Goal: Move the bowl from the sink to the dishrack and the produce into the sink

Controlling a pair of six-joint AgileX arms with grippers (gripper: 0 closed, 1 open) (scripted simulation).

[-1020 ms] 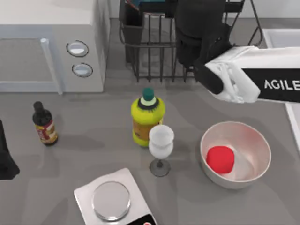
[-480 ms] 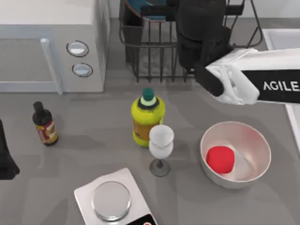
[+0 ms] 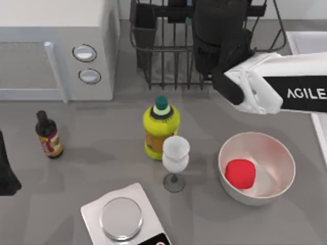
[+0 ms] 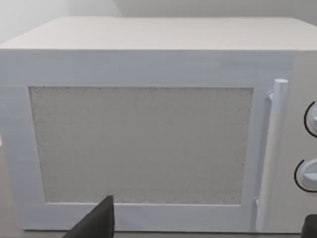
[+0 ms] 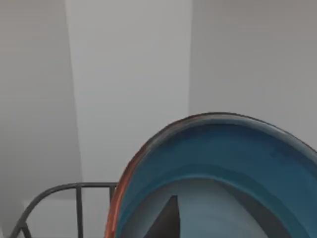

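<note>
Over the dishrack (image 3: 168,51), the right gripper (image 5: 198,218) holds the bowl (image 5: 218,163) tilted on edge, one dark finger (image 5: 166,223) lying against its teal inside while a rack wire passes just beyond the reddish rim. Placing the bowl looks like the step in hand; next it would need lowering between the tines before the fingers part. With the left gripper (image 4: 198,233) parked facing the microwave (image 4: 148,124), fingers apart and empty, the produce (image 3: 240,173) sits in the white bowl (image 3: 278,148), well away from both grippers, not yet in the sink (image 3: 306,41).

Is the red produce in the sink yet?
No. The produce lies inside the white bowl on the table, apart from the sink.
</note>
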